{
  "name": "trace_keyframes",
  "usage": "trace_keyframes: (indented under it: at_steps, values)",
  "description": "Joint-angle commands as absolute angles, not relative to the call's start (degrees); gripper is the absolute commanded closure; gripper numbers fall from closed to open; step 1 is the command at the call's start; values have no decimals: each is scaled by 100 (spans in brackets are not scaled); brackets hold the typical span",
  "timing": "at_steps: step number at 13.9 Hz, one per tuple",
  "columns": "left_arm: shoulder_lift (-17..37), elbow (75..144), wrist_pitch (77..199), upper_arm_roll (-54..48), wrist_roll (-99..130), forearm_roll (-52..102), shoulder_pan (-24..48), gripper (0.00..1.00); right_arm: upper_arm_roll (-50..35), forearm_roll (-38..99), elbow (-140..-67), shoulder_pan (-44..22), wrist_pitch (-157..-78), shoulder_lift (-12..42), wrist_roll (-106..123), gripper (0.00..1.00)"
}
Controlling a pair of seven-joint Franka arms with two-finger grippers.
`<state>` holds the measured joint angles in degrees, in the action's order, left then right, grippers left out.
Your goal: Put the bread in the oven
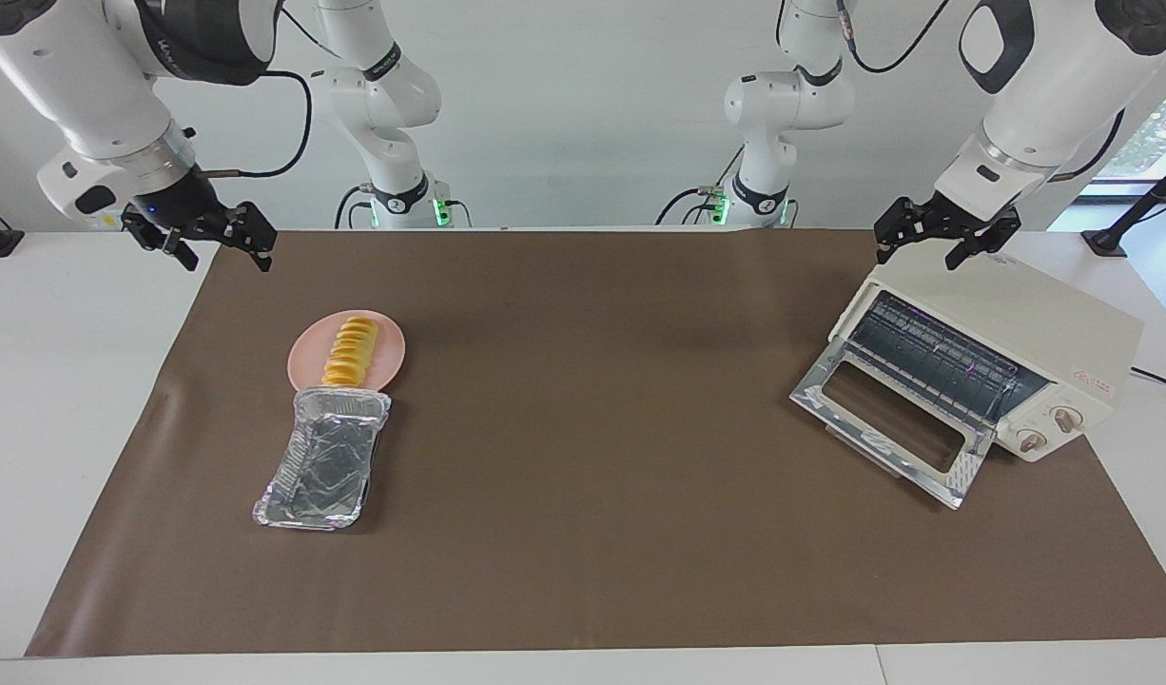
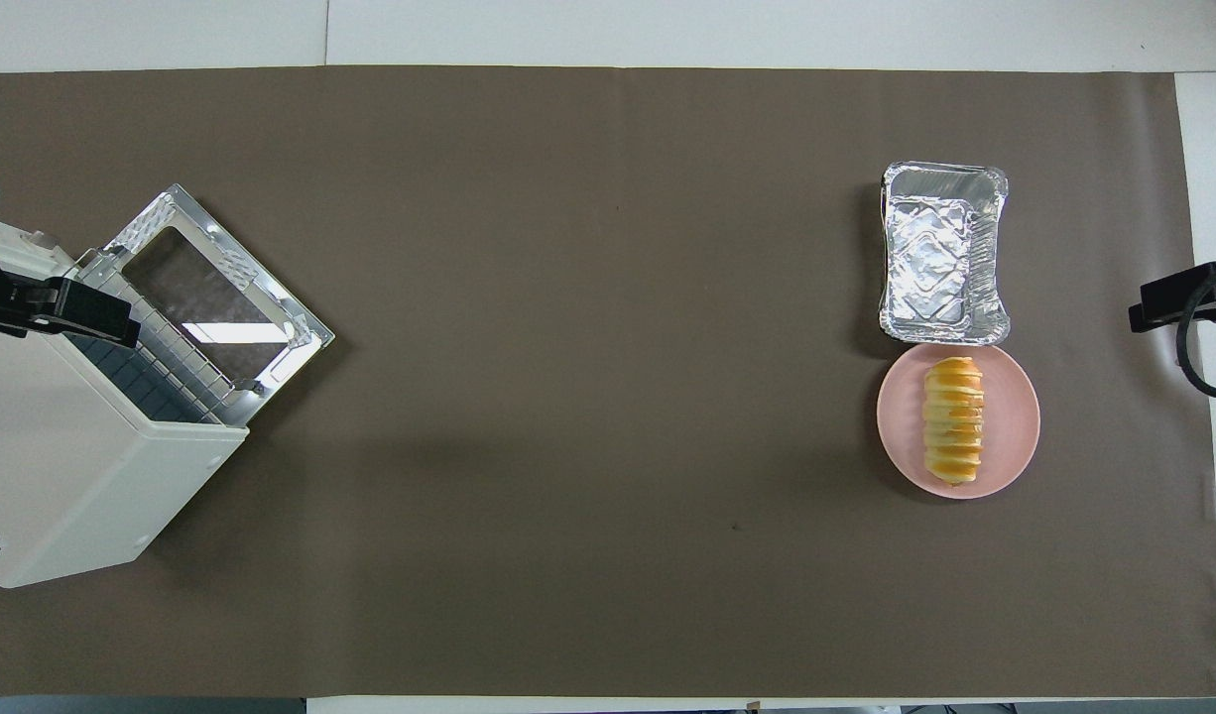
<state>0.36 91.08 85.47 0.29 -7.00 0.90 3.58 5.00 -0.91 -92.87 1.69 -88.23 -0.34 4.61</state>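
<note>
Both grippers are raised at opposite ends of the table. The right gripper hangs over the table edge at the right arm's end, fingers spread, nothing held. The left gripper is over the top of the cream-white boxy toaster oven, fingers apart, likewise empty.

The oven's glass door, framed in shiny metal, is folded down flat; the wire rack is exposed.

The small ridged yellow-orange bread loaf lies on a round pink plate toward the right arm's end. Farther out, touching the plate's rim, a crinkled silver foil tray sits with nothing in it.

Judgement: the loaf is probably light and soft, easily crushed; its ridges should resist slipping. A gentle grasp across the narrow width at mid-length is advised, with the fingers seated between segments. The plate may slide when touched. Transfer not yet begun.
</note>
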Motion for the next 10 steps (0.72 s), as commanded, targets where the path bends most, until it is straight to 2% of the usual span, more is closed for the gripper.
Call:
trace_keyframes:
  at_steps: [1,4,7,10]
  values:
    - [-114,9273,8640,-35,-782,53,281,0,475,-141,-9272,202,-8807,-70,369,0]
    - [-114,9273,8640,-35,-782,53,281,0,475,-141,-9421,115,-8903,-114,343,0]
    - [-114,9281,8640,-35,-782,53,281,0,422,-70,-10735,71,-10006,-421,158,0]
    - [-114,9281,8640,-35,-782,53,281,0,422,-53,-11669,-35,-10703,-396,158,0]
